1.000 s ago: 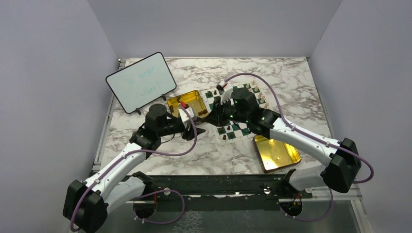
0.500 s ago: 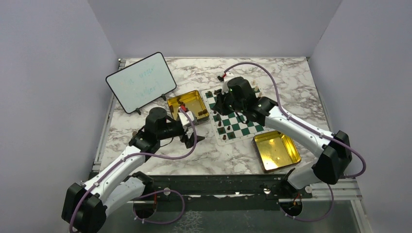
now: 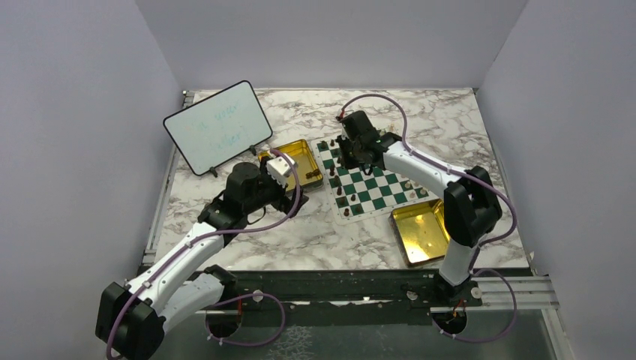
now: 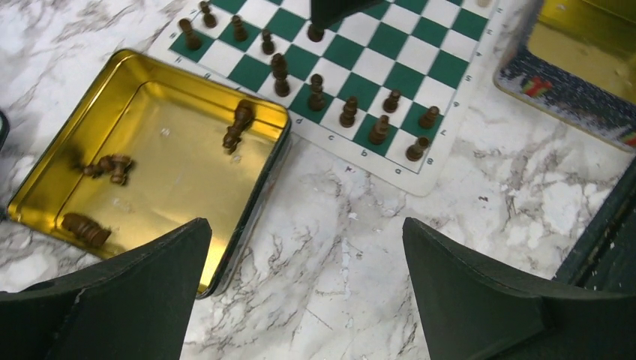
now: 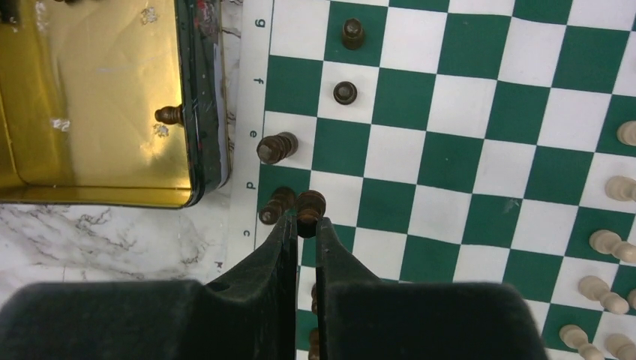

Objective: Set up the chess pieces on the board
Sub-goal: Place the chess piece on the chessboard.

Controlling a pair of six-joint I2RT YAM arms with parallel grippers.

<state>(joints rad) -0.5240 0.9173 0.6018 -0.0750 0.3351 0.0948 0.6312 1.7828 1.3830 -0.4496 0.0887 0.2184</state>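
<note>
Seen from above, two robot arms reach out from the near edge of a marble table [image 3: 330,240]. Nearest their bases, on the right, lies a gold tin [image 3: 424,234]. To the left, the left pincer [image 4: 305,225] hangs above the table with its fingers wide apart, holding nothing. Just ahead of it sits a second gold tin [image 4: 172,172] with a few dark chess pieces [image 4: 238,127] lying on their sides inside.

Right beside that tin is the green and white board [image 3: 367,180]. More dark figures stand along its left side, and cream pieces [image 5: 609,240] stand along the opposite side. The right arm stretches to the board's far left part. There the right pincer [image 5: 306,220] is clamped on a small dark piece [image 5: 310,202] over a square in the second column. A neighbouring dark piece [image 5: 274,204] stands just beside it, close to one finger. Farthest back, on the left, a whiteboard [image 3: 217,126] stands propped.

The likely trouble is that crowding. As the fingers part or lift, one could brush the neighbour and tip it, since such tiny figures probably topple easily. If let go tilted or off centre, the held piece could fall into others.
</note>
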